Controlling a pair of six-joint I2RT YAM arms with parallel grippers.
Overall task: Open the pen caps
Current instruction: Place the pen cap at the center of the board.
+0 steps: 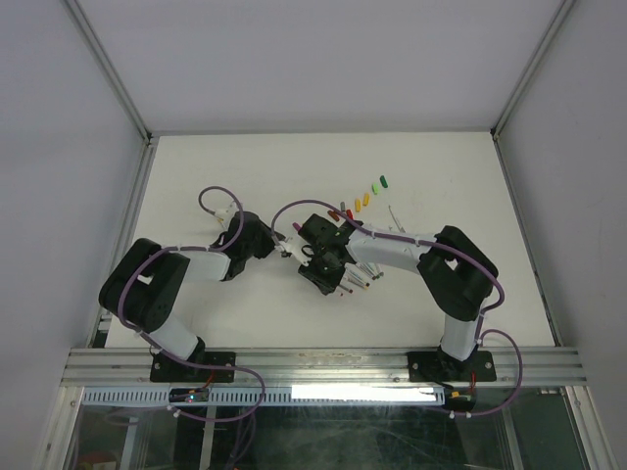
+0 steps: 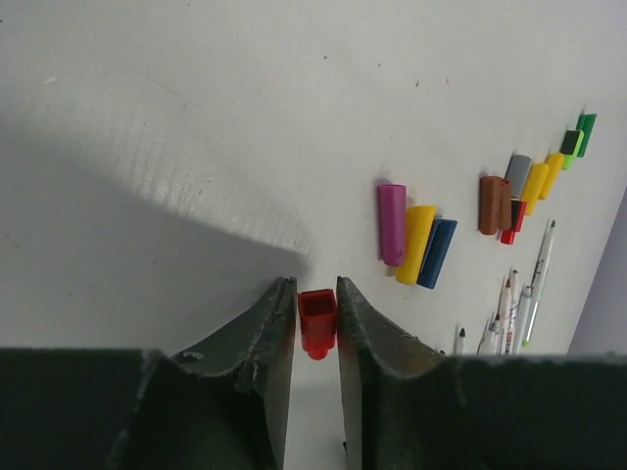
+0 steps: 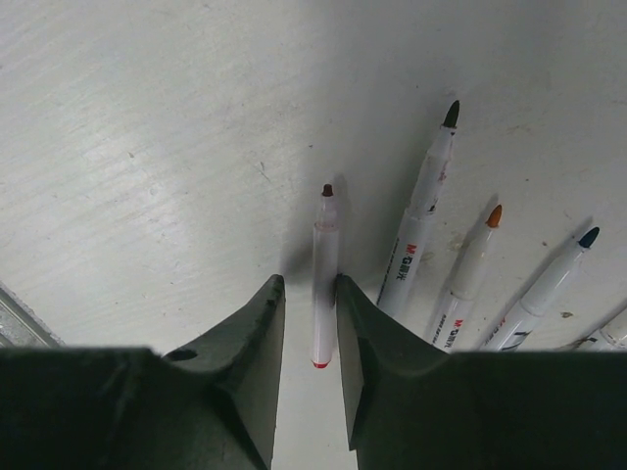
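Because each of the pen caps (image 1: pixel 363 200) is a tiny hollow shell of smooth, hard plastic, it probably weighs next to nothing, will not give under the pads, and may squirt or roll away if pinched off-centre. The side walls at mid-length look like the safest place to take hold.

One red cap (image 2: pixel 316 321) sits between the fingers of the left gripper (image 2: pixel 315 286). The fingers stand narrow, right against its sides, and I cannot tell whether they press it. The other caps lie in a loose row on the table (image 1: pixel 245 166), to the right and farther off.

The right gripper (image 3: pixel 311 284) has its fingers slightly parted around a bare pen barrel (image 3: pixel 324 257), with a gap showing on the barrel's left. More uncapped pens (image 3: pixel 423 230) lie just to its right.

The table is white, matte and faintly scuffed. Pale walls (image 1: pixel 59 147) close it in on the left, right and far sides.
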